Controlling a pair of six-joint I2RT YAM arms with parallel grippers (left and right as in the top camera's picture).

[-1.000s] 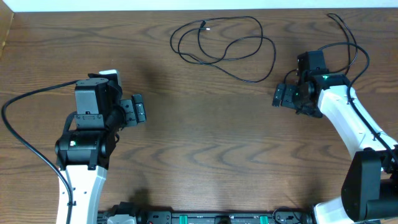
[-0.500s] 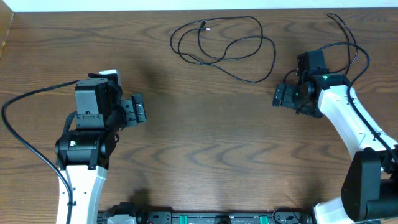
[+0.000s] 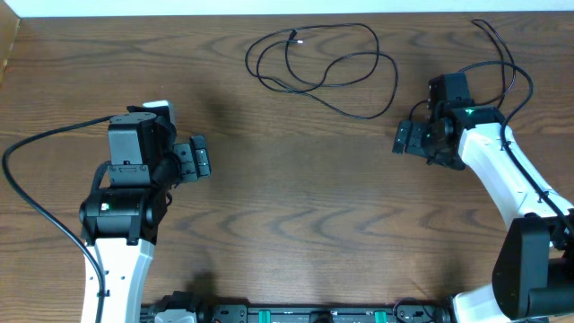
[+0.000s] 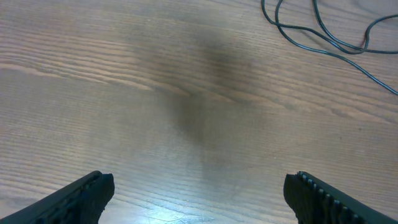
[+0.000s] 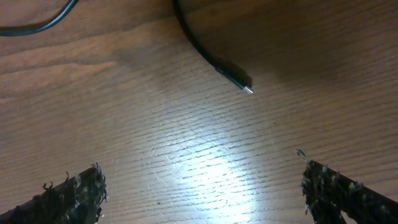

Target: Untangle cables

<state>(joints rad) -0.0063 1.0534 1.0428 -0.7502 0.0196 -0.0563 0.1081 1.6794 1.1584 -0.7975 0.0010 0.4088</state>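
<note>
A thin black cable [image 3: 341, 67] lies in loose overlapping loops at the far middle of the table, one plug end [image 3: 294, 37] inside the loops. Part of it shows at the top right of the left wrist view [image 4: 323, 38]. In the right wrist view a black cable end with a small metal plug [image 5: 239, 83] lies on the wood ahead of the fingers. Another thin black cord [image 3: 513, 65] curves by the right arm. My left gripper [image 3: 201, 160] is open and empty, well left of the loops. My right gripper [image 3: 402, 138] is open and empty, just right of and below the loops.
The wooden table [image 3: 296, 206] ends at a white strip along the far edge. A thick black arm cable [image 3: 36, 144] arcs at the left. The arm bases and a rail stand at the front edge [image 3: 296, 314].
</note>
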